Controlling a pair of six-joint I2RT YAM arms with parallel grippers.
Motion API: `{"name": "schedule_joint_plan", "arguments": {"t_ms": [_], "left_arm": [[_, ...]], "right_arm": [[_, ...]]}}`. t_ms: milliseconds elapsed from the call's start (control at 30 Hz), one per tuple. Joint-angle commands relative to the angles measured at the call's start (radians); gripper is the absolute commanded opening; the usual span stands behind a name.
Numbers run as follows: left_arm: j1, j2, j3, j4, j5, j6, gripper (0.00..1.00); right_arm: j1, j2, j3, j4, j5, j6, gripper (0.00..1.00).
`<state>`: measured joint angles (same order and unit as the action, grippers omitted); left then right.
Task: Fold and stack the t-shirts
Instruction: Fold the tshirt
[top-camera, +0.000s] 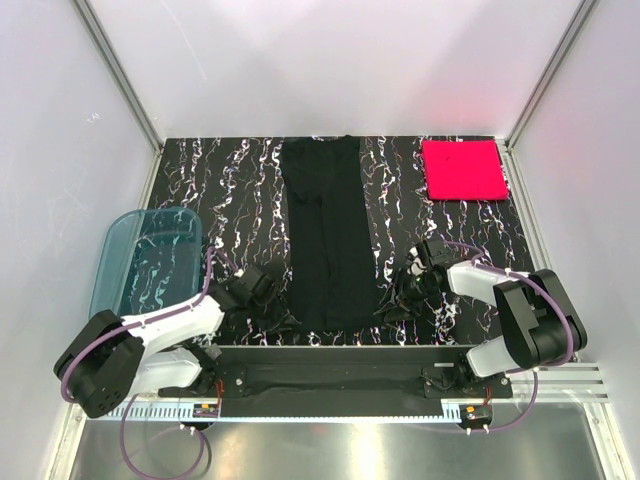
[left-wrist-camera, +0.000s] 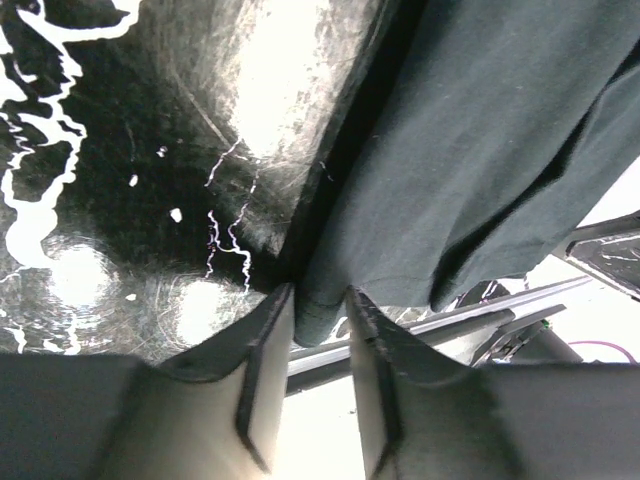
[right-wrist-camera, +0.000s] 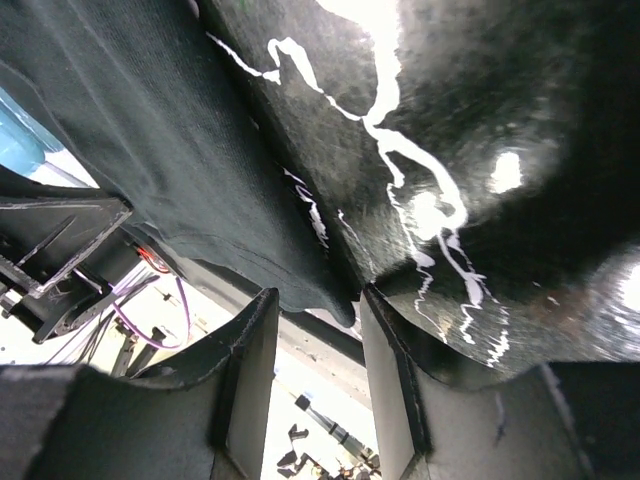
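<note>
The black t-shirt (top-camera: 322, 240) lies flat on the table (top-camera: 230, 190), which is black with white streaks. The shirt is folded into one long strip. Its near end lies between the two grippers, and the rest runs away from them to the far edge.

The left gripper (left-wrist-camera: 320, 297) is down low at the near left corner of the strip. Its two fingers (left-wrist-camera: 240, 370) stand a little apart. The thick hem of the shirt sits right in the gap at their tips — it fills that gap from one tip to the other. I cannot tell if the fingers are squeezing the cloth or only touching it. Past the tips, the shirt spreads out to one side and the shiny table to the other.

The right gripper (right-wrist-camera: 318, 297) is down low at the near right corner. Its fingers are apart with a wide gap, and bright light shows between them. The pointy corner of the shirt comes just up to the mouth of that gap — it is not pinched.

The pink-red t-shirt (top-camera: 462, 168) is a neat square far beyond the right gripper's fingertips, at the far right corner of the table. It is well apart from the black one. A see-through blue tub (top-camera: 115, 240) stands near the left gripper, on the side away from the shirt.
</note>
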<state>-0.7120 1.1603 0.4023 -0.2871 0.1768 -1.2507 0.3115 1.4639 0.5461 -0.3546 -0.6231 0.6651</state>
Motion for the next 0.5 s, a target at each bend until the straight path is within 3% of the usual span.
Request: {"name": "schedule_joint_plan", "arguments": {"t_ms": [0, 300, 333, 467], "left_arm": [[-0.007, 0.027, -0.039, -0.057, -0.02, 0.011, 0.32], [-0.007, 0.022, -0.054, -0.041, -0.017, 0.019, 0.19], [-0.007, 0.021, -0.053, -0.041, -0.017, 0.02, 0.17], [-0.007, 0.004, -0.04, -0.056, -0.023, 0.043, 0.0]], "right_arm": [[0.026, 0.038, -0.008, 0.014, 0.091, -0.016, 0.47], [0.049, 0.085, -0.018, 0.063, 0.077, -0.005, 0.42], [0.051, 0.098, -0.017, 0.071, 0.072, -0.009, 0.32], [0.063, 0.076, -0.006, 0.042, 0.039, -0.013, 0.12]]}}
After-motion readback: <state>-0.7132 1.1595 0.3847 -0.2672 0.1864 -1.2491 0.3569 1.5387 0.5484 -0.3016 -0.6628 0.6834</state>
